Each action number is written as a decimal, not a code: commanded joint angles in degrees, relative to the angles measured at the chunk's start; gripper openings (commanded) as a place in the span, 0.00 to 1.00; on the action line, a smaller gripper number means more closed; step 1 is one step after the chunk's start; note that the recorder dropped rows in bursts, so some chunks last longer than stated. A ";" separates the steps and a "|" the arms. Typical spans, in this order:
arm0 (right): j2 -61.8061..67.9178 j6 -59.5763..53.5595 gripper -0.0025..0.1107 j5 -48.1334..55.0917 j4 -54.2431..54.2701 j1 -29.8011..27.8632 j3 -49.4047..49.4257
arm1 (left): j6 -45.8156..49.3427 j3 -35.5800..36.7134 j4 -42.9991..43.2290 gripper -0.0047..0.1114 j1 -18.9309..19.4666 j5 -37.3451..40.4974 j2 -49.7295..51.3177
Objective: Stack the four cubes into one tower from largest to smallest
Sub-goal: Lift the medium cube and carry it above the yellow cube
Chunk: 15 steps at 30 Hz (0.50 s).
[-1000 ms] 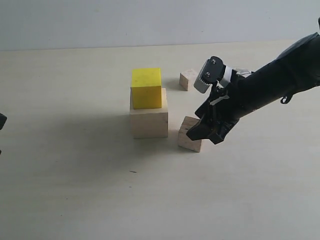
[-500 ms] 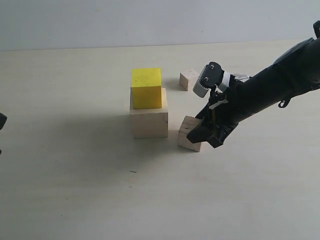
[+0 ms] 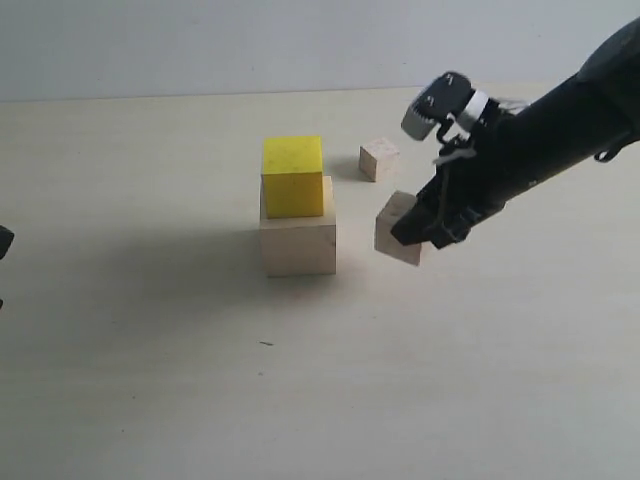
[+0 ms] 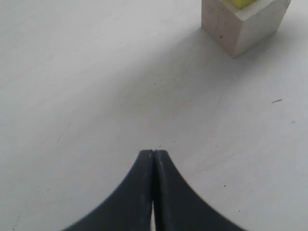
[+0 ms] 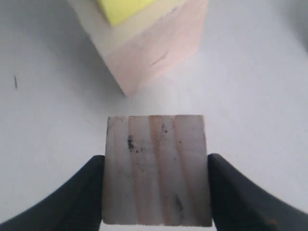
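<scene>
The largest pale wood cube (image 3: 298, 243) rests on the table with the bright yellow cube (image 3: 293, 175) on top of it. My right gripper (image 3: 418, 232) is shut on the grooved wood cube (image 3: 397, 228), lifted off the table just right of that stack. In the right wrist view the grooved wood cube (image 5: 157, 169) fills the gap between both fingers, with the stack (image 5: 154, 43) beyond it. The smallest pale wood cube (image 3: 378, 159) sits on the table farther back. My left gripper (image 4: 153, 153) is shut and empty, hovering over bare table away from the largest cube (image 4: 243, 24).
The pale table top (image 3: 150, 350) stretches wide to the left and front of the stack. A small dark speck (image 3: 265, 343) lies in front. A sliver of my left arm (image 3: 4, 243) shows at the left edge.
My right gripper closed on the grooved wood cube and raised it off the table, shifting slightly right and up. The stack, the small cube and the left gripper stayed put.
</scene>
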 commanded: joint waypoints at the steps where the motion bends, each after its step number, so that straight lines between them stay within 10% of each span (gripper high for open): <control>1: -5.71 14.44 0.02 2.81 -4.10 0.06 -3.61 | 0.18 0.23 -0.69 0.04 0.25 -0.51 -1.16; 15: -12.27 74.42 0.02 2.66 -35.34 17.73 -15.52 | -2.19 0.23 -0.83 0.04 0.25 -0.40 -1.28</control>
